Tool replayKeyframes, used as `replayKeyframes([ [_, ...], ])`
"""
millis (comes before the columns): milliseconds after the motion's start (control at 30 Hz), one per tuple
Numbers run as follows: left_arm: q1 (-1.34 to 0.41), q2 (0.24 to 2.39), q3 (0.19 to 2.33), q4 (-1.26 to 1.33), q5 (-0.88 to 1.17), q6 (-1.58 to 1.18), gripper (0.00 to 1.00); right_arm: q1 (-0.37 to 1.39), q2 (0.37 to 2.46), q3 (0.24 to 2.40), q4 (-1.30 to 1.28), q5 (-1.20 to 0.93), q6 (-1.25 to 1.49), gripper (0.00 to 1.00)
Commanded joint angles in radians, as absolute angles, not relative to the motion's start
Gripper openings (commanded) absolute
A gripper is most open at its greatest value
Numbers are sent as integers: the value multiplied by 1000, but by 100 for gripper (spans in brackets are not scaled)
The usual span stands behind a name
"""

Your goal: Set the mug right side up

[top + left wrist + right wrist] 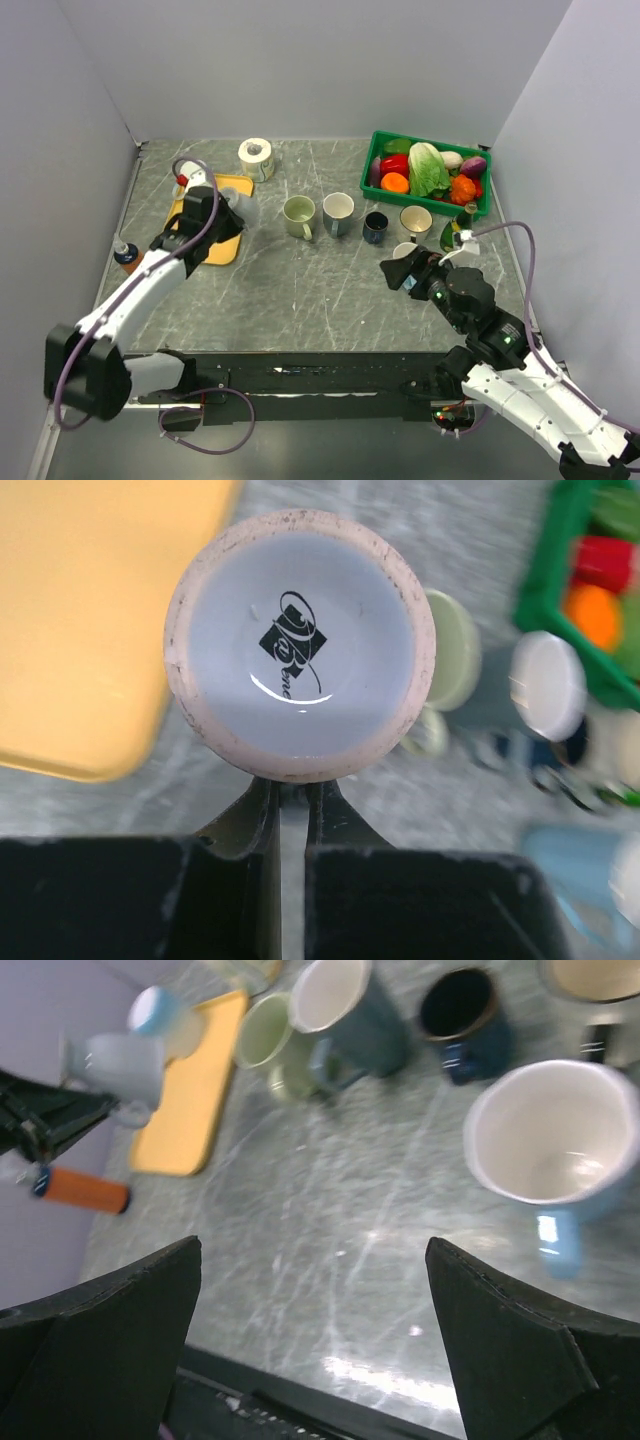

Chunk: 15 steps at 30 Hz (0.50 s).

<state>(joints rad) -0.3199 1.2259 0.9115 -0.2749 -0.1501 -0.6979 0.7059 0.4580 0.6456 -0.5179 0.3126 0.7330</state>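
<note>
A pale lavender mug point(300, 645) hangs above the table beside the yellow tray point(222, 250). Its base, with a black logo, faces the left wrist camera. My left gripper point(292, 790) is shut on the mug's handle, which is mostly hidden between the fingers. From above, the mug point(234, 207) shows just right of the left gripper point(212, 203). In the right wrist view it point(125, 1060) appears at the far left, off the table. My right gripper point(400, 272) stands open and empty over the table point(310, 1250), near a light blue mug point(545, 1145).
Upright mugs stand in a row: green point(298, 215), grey-blue point(338, 212), dark blue point(375, 226), beige point(416, 222). A green crate of vegetables point(383, 142) is at the back right. A paper roll point(256, 157) and an orange bottle point(125, 257) are on the left.
</note>
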Motion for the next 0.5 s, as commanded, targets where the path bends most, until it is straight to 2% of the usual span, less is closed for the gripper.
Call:
replayKeyframes([
  [0,-377,1062,888,-132,40,-764,1,701,494,591,-299,108,724,100],
  [267,-420,846,815,-42,211,-880,1,730,607,548,-56,-69,811,100],
  [467,-443,831,824,89,417,-922,1,776,646,531,113,-139,821,100],
])
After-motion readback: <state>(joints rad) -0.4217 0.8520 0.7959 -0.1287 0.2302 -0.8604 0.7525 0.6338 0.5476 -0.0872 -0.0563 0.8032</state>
